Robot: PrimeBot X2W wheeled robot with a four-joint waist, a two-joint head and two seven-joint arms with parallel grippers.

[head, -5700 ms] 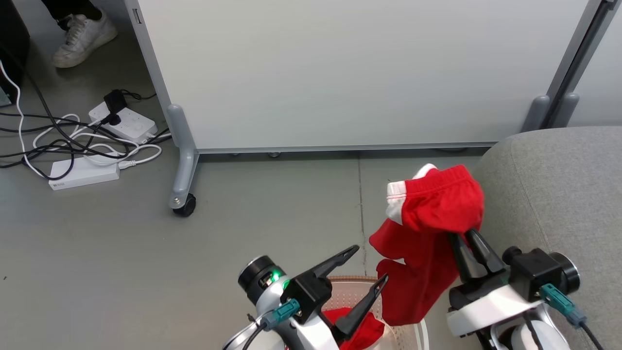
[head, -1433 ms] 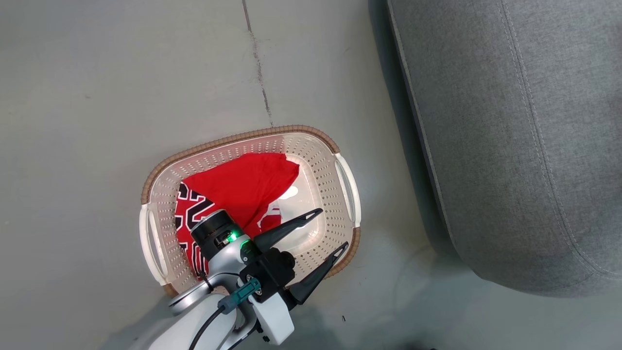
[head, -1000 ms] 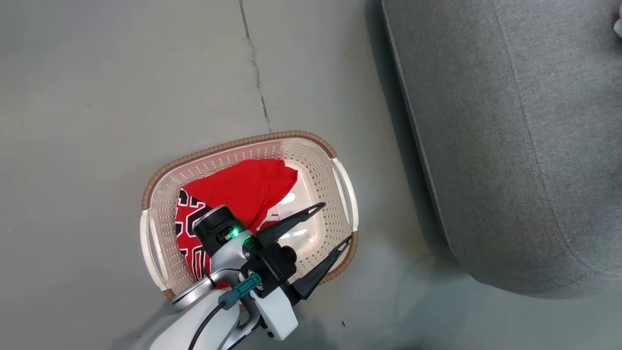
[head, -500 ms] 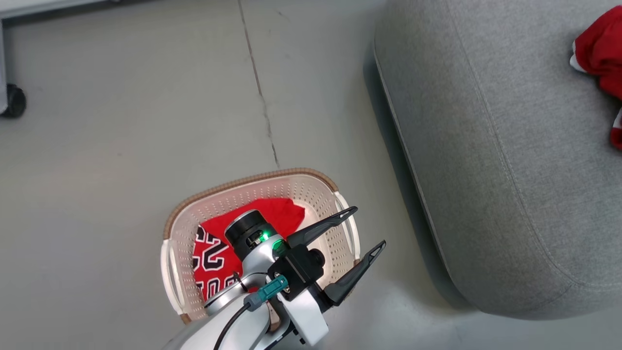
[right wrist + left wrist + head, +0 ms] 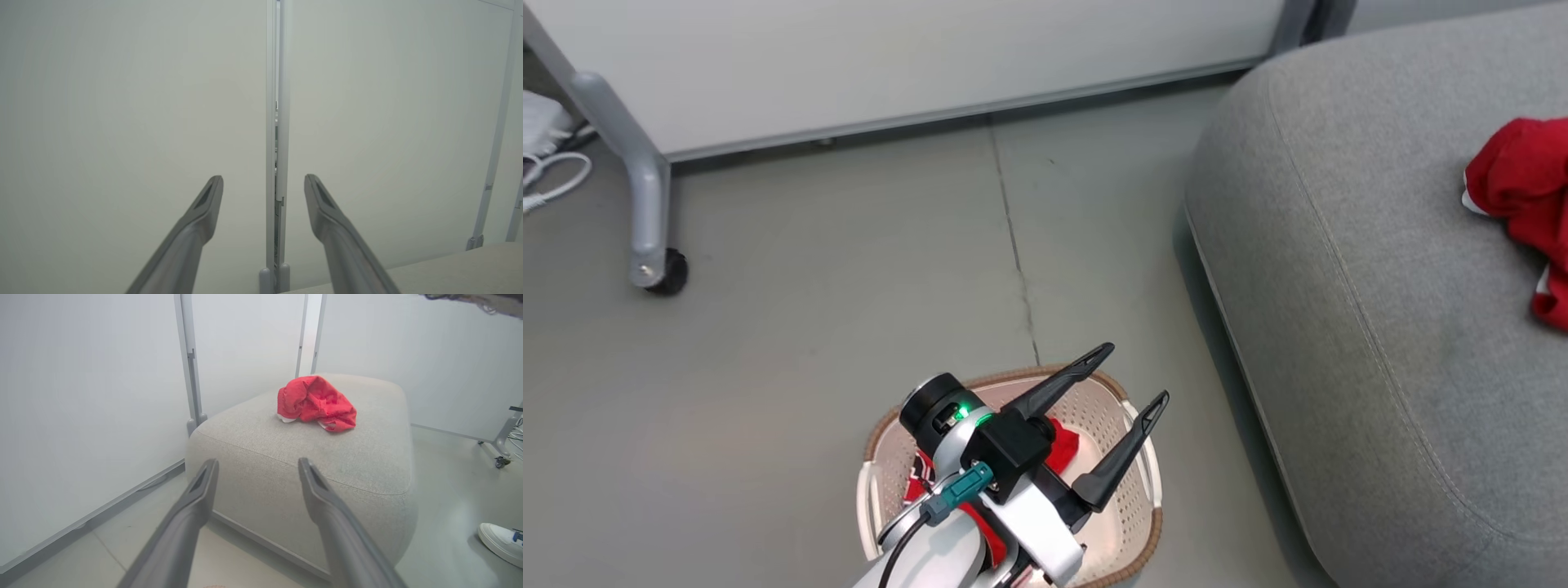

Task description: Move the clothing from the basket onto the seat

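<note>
A crumpled plain red garment with white trim point(image 5: 1519, 196) point(image 5: 316, 404) lies on top of the big grey seat point(image 5: 1380, 286) point(image 5: 347, 469). The cream basket point(image 5: 1131, 457) stands on the floor at the bottom of the head view, with a red jersey point(image 5: 1062, 445) in it, mostly hidden behind my left arm. My left gripper point(image 5: 1135, 374) point(image 5: 258, 467) hovers open and empty above the basket, fingers pointing toward the seat. My right gripper point(image 5: 263, 181) is open and empty too, facing pale wall panels.
A pale panel on a grey leg with a black castor point(image 5: 666, 273) stands at the back left, white cables point(image 5: 547, 175) beside it. A white shoe point(image 5: 500, 543) rests on the floor beyond the seat. More panels and a wheeled stand point(image 5: 502, 457) surround the area.
The head camera has tilted up, so the basket slid to the bottom edge and the panel and the seat's garment came further into view. My left gripper has stayed open over the basket.
</note>
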